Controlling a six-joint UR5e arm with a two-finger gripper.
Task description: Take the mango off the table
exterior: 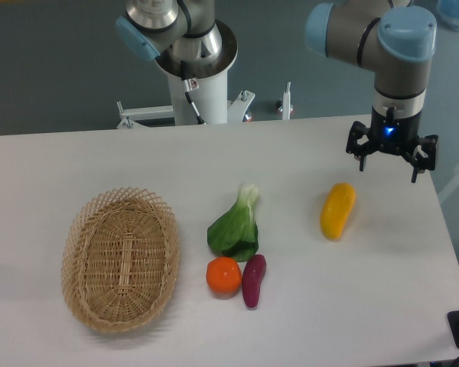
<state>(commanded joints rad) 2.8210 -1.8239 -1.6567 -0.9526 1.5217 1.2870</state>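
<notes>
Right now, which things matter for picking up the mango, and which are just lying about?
Belongs to the job:
mango
gripper, open, above the mango
table

Just lying about:
wicker basket
bok choy
orange
purple sweet potato

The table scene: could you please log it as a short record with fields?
mango: lying on the table, right of centre, untouched
end effector: open, raised above and to the right of the mango
basket: left side, empty
bok choy: centre
orange: below the bok choy, beside the sweet potato
</notes>
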